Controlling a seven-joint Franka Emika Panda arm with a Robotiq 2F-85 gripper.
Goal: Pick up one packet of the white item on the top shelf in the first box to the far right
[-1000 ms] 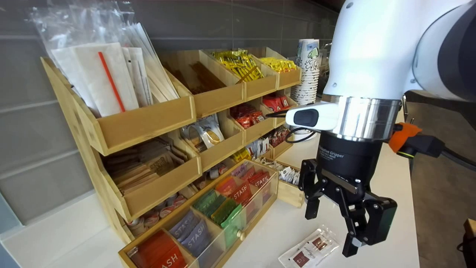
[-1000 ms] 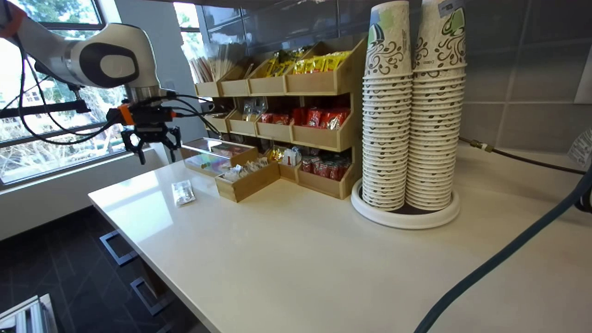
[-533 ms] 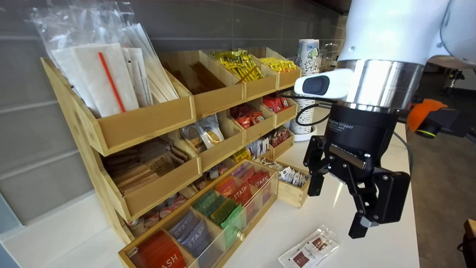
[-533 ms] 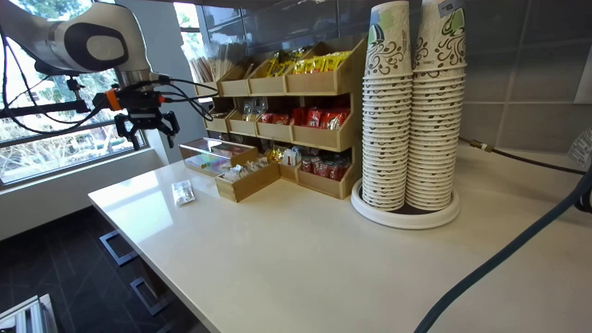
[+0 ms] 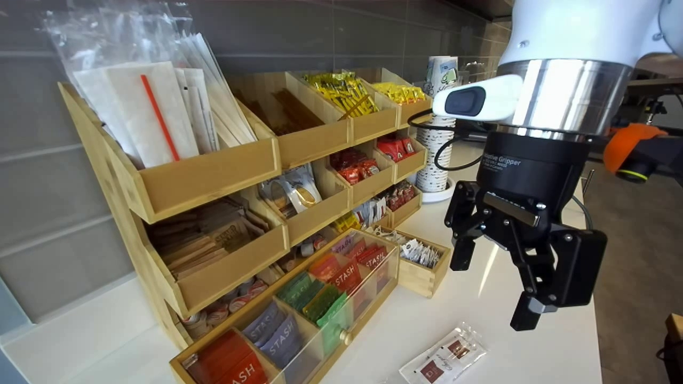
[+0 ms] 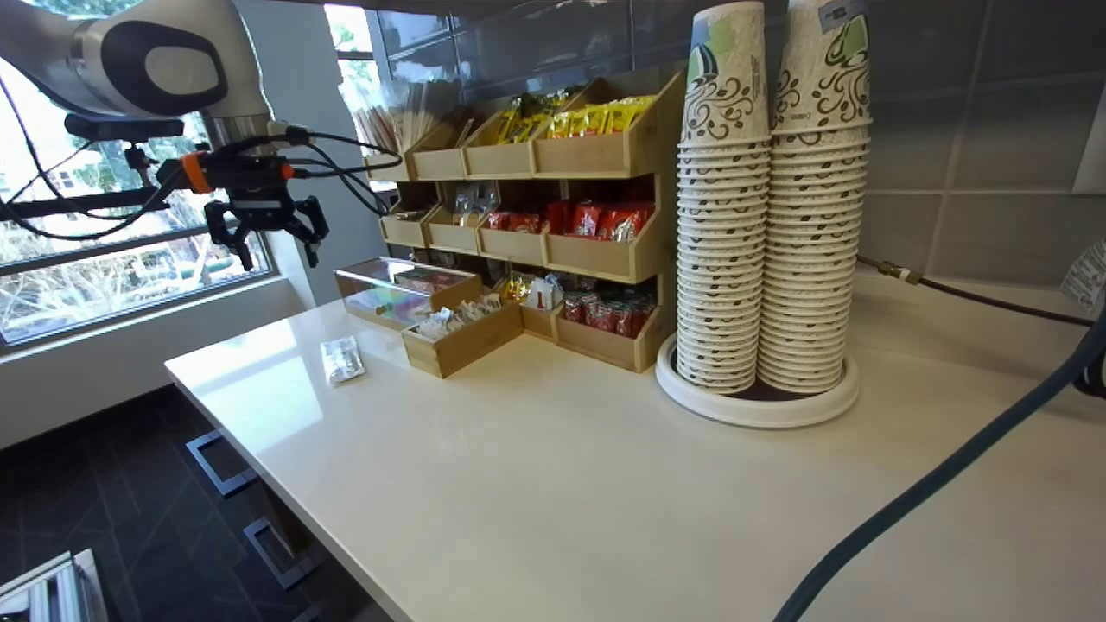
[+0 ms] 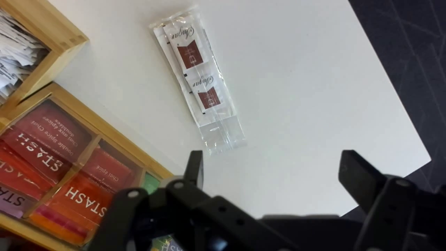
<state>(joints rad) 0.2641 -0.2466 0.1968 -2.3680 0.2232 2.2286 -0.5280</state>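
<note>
The white packet with red-brown patches lies flat in a clear sleeve on the white counter. It also shows in an exterior view and in the wrist view. My gripper is open and empty, held above the counter; it also shows in an exterior view. In the wrist view the gripper has its fingers wide apart, with the packet ahead of the left finger. The top shelf has a large slanted box stocked with tall white and clear packets.
A clear-lidded tea case and a small wooden box of white sachets stand before the rack. Cup stacks stand at the rack's end. Yellow packets fill upper bins. The counter edge shows in the wrist view.
My open gripper has risen higher above the counter, moving up and right in an exterior view, up and slightly left in an exterior view. The packet has not moved.
</note>
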